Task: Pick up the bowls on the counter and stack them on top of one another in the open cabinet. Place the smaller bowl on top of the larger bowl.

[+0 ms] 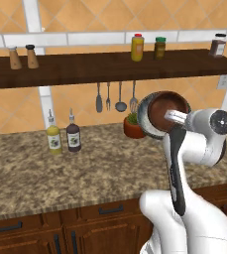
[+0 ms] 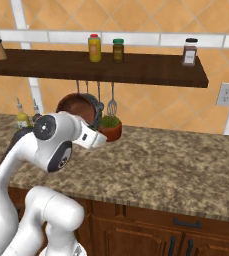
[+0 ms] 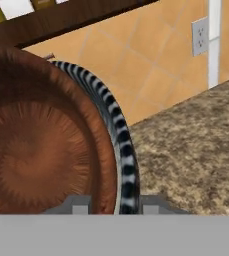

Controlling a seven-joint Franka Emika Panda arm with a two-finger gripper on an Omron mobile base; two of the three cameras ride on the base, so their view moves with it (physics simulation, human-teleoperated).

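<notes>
The smaller bowl, glossy reddish-brown, sits nested inside the larger bowl, whose grey rim shows around it. Both are tipped on edge in the air, above the counter and just below the open cabinet. My gripper is shut on their rims at the right side. In the hand view the brown bowl lies left of the ribbed wall of the larger bowl, with my gripper clamped across both rims. From the right base view the smaller bowl shows behind my hand.
A terracotta plant pot stands on the counter right behind the bowls. Two bottles stand to the left. Utensils hang under the shelf. Jars and shakers sit on the shelf, with bare plank between them.
</notes>
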